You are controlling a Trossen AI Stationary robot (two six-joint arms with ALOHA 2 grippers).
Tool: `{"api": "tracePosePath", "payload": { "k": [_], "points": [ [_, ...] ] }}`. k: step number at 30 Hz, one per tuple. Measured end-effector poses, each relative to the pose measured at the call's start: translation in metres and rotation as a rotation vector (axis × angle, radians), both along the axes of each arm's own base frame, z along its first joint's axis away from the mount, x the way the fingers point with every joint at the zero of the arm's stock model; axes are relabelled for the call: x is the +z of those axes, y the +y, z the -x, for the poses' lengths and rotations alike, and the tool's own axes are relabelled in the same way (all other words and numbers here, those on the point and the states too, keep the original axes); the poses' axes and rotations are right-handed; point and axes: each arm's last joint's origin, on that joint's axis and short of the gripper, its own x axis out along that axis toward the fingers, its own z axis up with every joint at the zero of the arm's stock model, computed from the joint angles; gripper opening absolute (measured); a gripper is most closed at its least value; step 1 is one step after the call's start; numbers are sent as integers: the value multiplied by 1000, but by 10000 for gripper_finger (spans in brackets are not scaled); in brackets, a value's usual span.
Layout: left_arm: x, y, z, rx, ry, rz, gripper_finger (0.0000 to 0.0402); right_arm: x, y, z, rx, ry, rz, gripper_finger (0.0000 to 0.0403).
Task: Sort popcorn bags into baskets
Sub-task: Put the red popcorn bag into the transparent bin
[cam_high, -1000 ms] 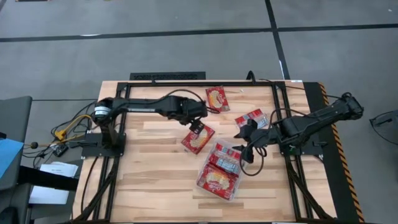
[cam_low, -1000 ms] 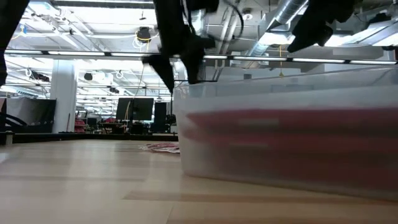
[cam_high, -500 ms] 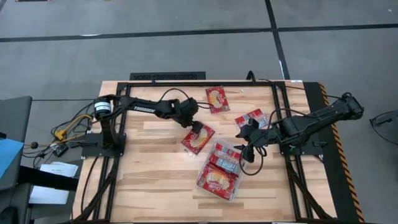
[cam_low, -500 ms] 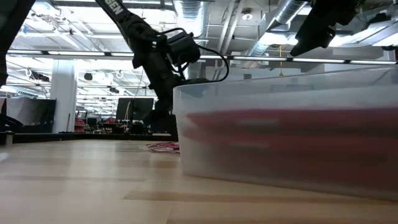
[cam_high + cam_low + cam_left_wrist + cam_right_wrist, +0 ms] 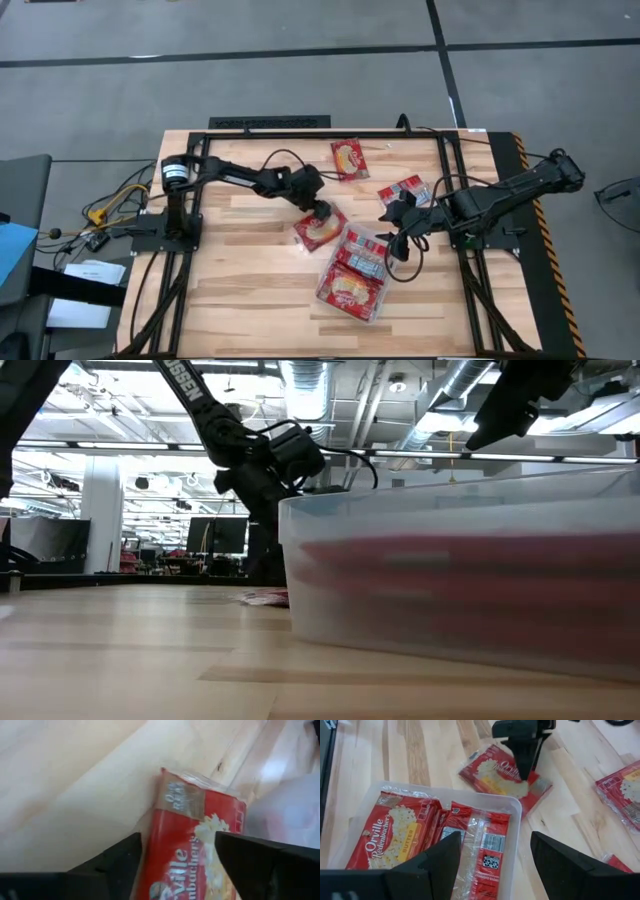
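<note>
Red popcorn bag [image 5: 319, 228] flat on wooden tabletop [image 5: 240, 290], just beside clear tray [image 5: 373, 306] holding more bags. Left tool [image 5: 322, 213] released, fingers straddling bag. Right tool [image 5: 392, 243] spread, hovering over tray.

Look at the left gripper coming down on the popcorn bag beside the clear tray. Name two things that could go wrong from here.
1. The left gripper stands open over a popcorn bag lying flat on the table; its fingers may slide off the slick wrapper instead of pinching it.
2. That bag lies close to the tray, so a push could shove it against the tray wall or shift the tray. The right gripper hovers over the tray, which crowds the drop.
</note>
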Motion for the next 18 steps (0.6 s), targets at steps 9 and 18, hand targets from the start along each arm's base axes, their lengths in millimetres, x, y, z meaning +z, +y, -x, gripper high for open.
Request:
{"api": "tracePosePath", "payload": {
  "k": [9, 18],
  "points": [
    [-24, -1, -4, -15, 21, 59, 94, 0, -1, 0, -14, -3, 15, 265],
    [-24, 2, -5, 15, 25, 75, 5, 0, -1, 0, -18, -2, 12, 265]
  ]
}}
